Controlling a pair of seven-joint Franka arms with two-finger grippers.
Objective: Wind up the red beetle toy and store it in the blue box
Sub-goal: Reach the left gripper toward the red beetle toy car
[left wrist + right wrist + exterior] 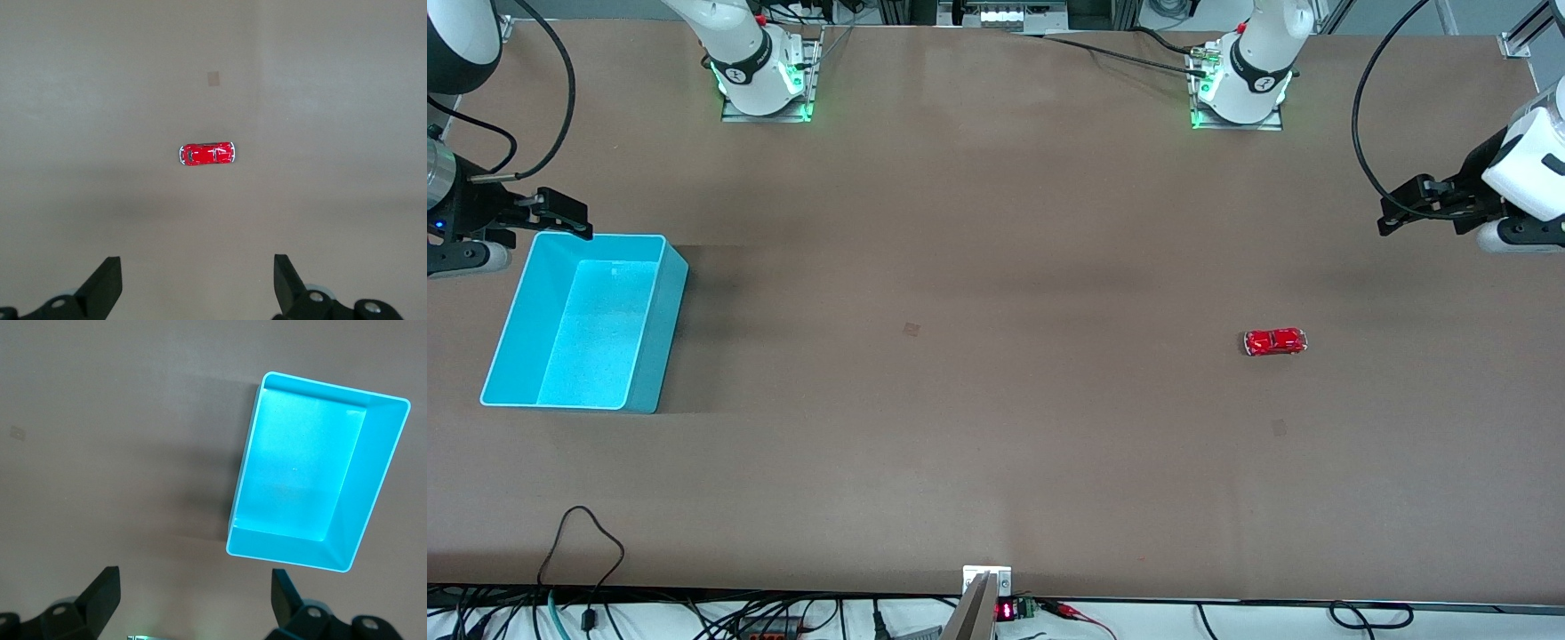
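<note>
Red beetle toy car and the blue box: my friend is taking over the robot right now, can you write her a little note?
Left gripper: open, empty, up over the table's left-arm end.
Right gripper: open, empty, up beside the light blue plastic box.
Tiny glossy red beetle toy car: on the brown table, toward the left arm's end. The box stands empty toward the right arm's end.
Done: nothing yet.
Left: pick up the toy, wind it, put it in the box.

Glossy red beetle toy (1275, 341); smooth plastic blue box (667, 333).
</note>
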